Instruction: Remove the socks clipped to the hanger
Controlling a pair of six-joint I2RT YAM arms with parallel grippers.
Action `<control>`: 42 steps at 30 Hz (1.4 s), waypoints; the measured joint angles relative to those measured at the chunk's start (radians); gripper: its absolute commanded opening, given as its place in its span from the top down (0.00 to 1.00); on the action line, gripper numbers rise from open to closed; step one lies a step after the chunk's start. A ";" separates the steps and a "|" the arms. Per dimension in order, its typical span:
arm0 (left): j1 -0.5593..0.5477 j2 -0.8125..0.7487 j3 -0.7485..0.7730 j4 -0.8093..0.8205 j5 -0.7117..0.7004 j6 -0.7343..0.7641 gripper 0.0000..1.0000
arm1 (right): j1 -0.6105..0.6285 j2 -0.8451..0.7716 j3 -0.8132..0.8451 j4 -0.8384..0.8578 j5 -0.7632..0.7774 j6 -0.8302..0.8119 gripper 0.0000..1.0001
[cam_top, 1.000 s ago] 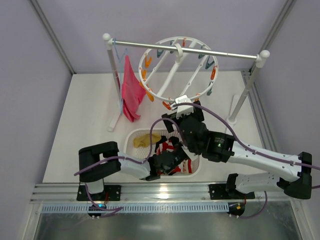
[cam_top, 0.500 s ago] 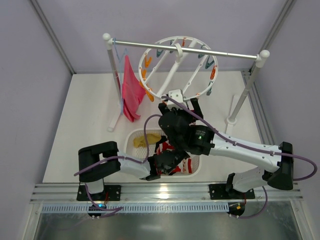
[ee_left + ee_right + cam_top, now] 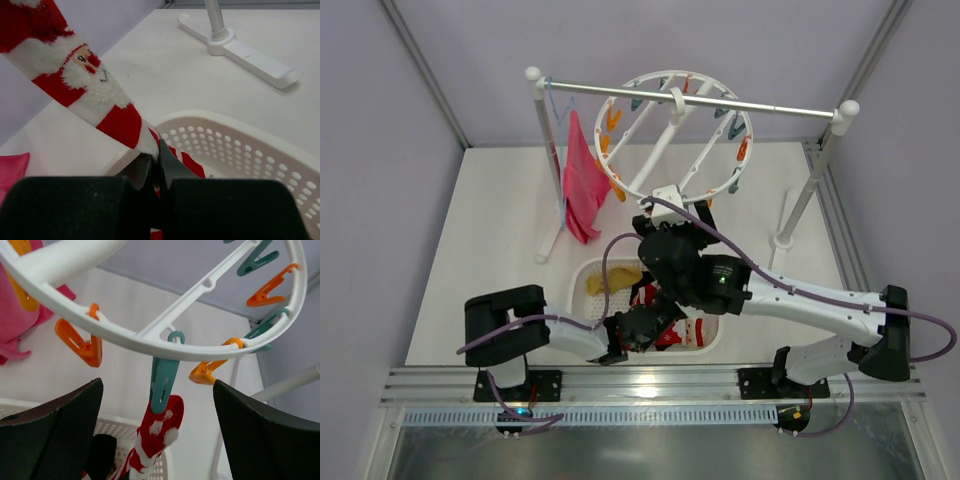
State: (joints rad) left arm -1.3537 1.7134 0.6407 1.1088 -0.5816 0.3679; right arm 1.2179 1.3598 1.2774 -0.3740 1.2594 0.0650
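Sock pinched low by the left gripper hangs from a teal clip just ahead of the wide-open right gripper; a tug now could wrench the hanger

A robot lab cell: bare lilac walls, a white table, two arms bolted to a metal rail, and a laundry rack and hanger set up on the table.

no legible text or markings
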 measured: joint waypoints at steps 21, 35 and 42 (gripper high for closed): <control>0.069 -0.489 -0.187 -0.323 0.373 -0.154 1.00 | -0.019 -0.528 -0.389 0.332 -0.646 -0.095 0.09; 0.073 -0.679 -0.247 -0.399 0.415 -0.257 1.00 | -0.250 -0.554 -0.433 0.390 -1.110 -0.004 0.09; 0.074 -0.799 -0.259 -0.475 0.415 -0.316 1.00 | -0.323 -0.487 -0.433 0.435 -1.355 0.048 0.09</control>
State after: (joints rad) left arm -1.2797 0.9146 0.3820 0.6334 -0.1669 0.0521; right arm 0.8951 0.8730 0.8448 0.0605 -0.0952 0.1131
